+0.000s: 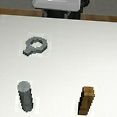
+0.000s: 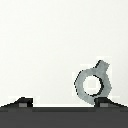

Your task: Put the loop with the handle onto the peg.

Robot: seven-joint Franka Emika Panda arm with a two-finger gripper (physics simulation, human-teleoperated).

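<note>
- On the exterior view's left, the loop with the handle point(image 1: 37, 45) lies flat on the white table point(image 1: 69, 55), its stubby tab pointing toward the near-left corner of the picture and its round hole facing up. It is touched by nothing.
- Nearer the camera on that same side stands the peg point(image 1: 25, 96), an upright grey cylinder, well apart from the loop and bare.
- On the exterior view's right, level with the peg, stands a brown wooden block point(image 1: 87, 101), also upright; it has no part in the task.
- The arm's base point(image 1: 57, 3) shows only at the far edge of the table.
- In the wrist view the loop point(image 2: 93, 83) lies just beyond the two dark fingertips point(image 2: 22, 102) of the gripper point(image 2: 64, 102). The tips stand wide apart with nothing between them, and the loop sits off to one side near one tip, not centred in the gap.
- The step in hand appears to be the approach and grasp. To do it well, the arm would likely need to shift sideways until the tab or rim lies between the fingers, then descend and close on the handle, leaving the hole free for the peg.
- A flat, thin ring could slip or tilt if pinched off centre.
- No brand, label or writing can be read anywhere.
</note>
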